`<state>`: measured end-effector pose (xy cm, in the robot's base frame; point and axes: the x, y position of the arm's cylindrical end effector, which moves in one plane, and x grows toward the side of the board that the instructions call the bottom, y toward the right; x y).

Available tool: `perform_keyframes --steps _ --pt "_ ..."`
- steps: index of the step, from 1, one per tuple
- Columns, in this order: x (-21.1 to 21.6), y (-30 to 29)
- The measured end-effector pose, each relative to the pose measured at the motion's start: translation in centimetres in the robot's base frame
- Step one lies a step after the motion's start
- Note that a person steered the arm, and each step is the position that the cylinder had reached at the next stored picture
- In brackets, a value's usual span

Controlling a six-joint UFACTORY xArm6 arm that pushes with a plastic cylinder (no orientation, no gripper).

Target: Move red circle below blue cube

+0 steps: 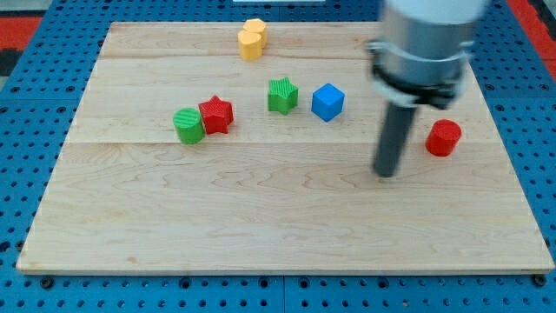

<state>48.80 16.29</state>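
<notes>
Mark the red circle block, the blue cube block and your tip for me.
red circle block (443, 137), camera view, its front side.
blue cube block (327, 101), camera view, its centre.
my tip (386, 173), camera view, the rod's very end.

single camera, high in front of the worktop (287, 217), angled down toward its far edge; all four corners near frame borders

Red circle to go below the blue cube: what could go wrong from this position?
1. My tip sits to the view's left of the red circle, on the goal side; pushing now would likely send it away from the blue cube.
2. The red circle lies near the board's right edge, so it might slide off.
</notes>
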Motion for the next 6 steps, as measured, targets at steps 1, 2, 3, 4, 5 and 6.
perform_keyframes --steps 1,2,3,4,5,6 --pt "-2.7 10.3" --pt "-4.6 6.4" --pt "-2.9 -4.7" --pt "-5.1 -7.0" --pt "-6.3 -6.1" --pt "-7.1 -12.5"
